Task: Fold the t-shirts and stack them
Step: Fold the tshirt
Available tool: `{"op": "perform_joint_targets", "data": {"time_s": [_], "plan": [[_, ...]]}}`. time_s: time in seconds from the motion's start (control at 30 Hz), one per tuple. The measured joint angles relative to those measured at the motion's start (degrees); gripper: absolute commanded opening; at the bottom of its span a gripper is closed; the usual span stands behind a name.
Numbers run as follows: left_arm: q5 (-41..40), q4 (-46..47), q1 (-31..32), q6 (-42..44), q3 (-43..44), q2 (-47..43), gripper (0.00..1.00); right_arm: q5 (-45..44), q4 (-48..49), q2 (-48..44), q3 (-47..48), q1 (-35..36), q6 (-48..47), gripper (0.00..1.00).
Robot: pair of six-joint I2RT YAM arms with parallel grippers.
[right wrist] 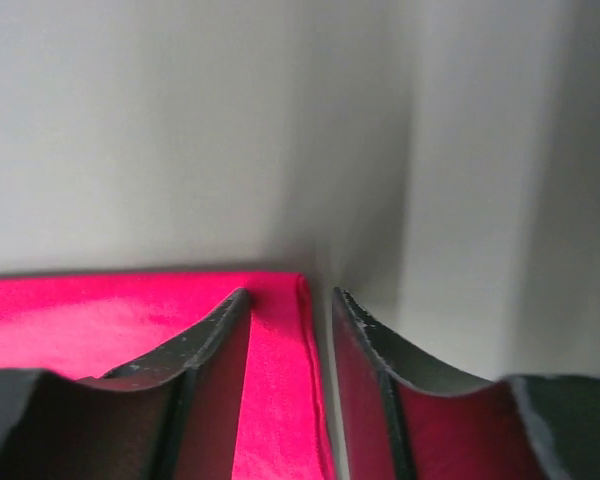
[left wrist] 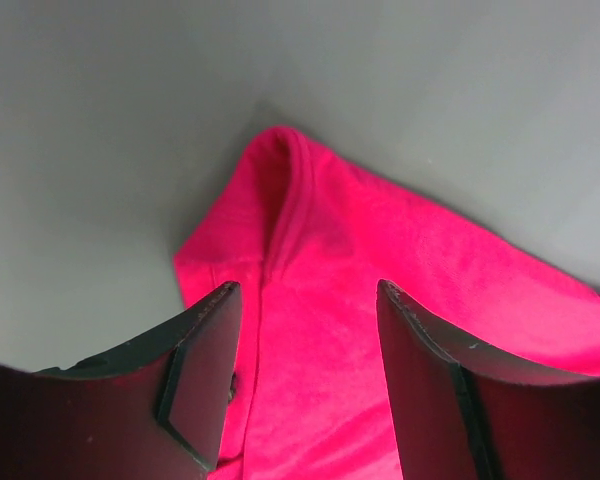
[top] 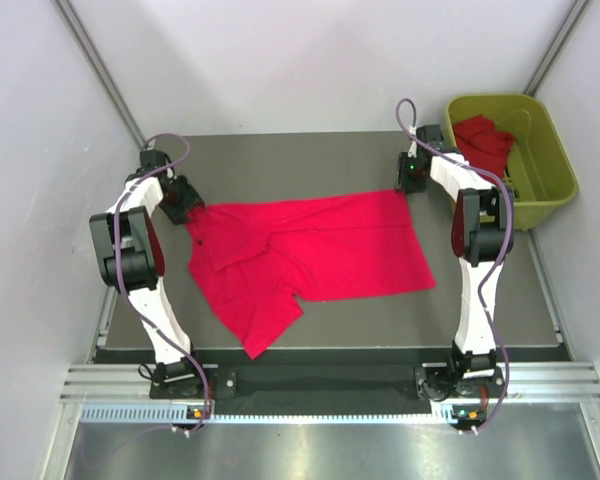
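Observation:
A bright red t-shirt (top: 310,255) lies spread but rumpled on the dark table, with one part trailing toward the near edge. My left gripper (top: 185,207) is at its far left corner. In the left wrist view the left gripper (left wrist: 305,300) is open, jaws wide apart over the red cloth (left wrist: 380,290), not pinching it. My right gripper (top: 412,182) is at the shirt's far right corner. In the right wrist view the right gripper (right wrist: 290,297) is open, and the shirt's hemmed corner (right wrist: 280,370) lies between its jaws. A second red t-shirt (top: 483,140) lies bunched in the basket.
The yellow-green basket (top: 540,190) stands at the far right, beside the table (top: 280,160) and just behind the right arm. Grey walls close in on the left, the back and the right. A metal rail runs along the near edge.

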State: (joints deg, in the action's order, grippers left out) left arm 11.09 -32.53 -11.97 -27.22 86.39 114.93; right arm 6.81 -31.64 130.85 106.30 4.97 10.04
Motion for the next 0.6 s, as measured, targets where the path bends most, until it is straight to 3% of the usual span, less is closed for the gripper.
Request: {"op": "perform_joint_targets", "data": {"time_s": [0.23, 0.3, 0.43, 0.5, 0.6], "plan": [[0.2, -0.2, 0.0, 0.0, 3.0, 3.3, 0.57, 0.7, -0.4, 0.3, 0.0, 0.0, 0.0, 0.34], [0.2, 0.0, -0.1, 0.0, 4.0, 4.2, 0.57, 0.7, -0.8, 0.4, 0.4, 0.0, 0.0, 0.28], [0.2, -0.1, -0.2, 0.0, 4.4, 5.6, 0.55, 0.5, -0.9, 1.7, 2.5, 0.0, -0.1, 0.06], [0.3, -0.1, -0.4, -0.1, 4.6, 6.1, 0.54, 0.0, -0.8, 2.0, 3.0, -0.1, 0.1, 0.00], [0.5, -0.1, -0.6, -0.1, 5.1, 6.5, 0.54, -1.4, -0.8, 2.1, 3.0, -0.2, 0.7, 0.00]]}}
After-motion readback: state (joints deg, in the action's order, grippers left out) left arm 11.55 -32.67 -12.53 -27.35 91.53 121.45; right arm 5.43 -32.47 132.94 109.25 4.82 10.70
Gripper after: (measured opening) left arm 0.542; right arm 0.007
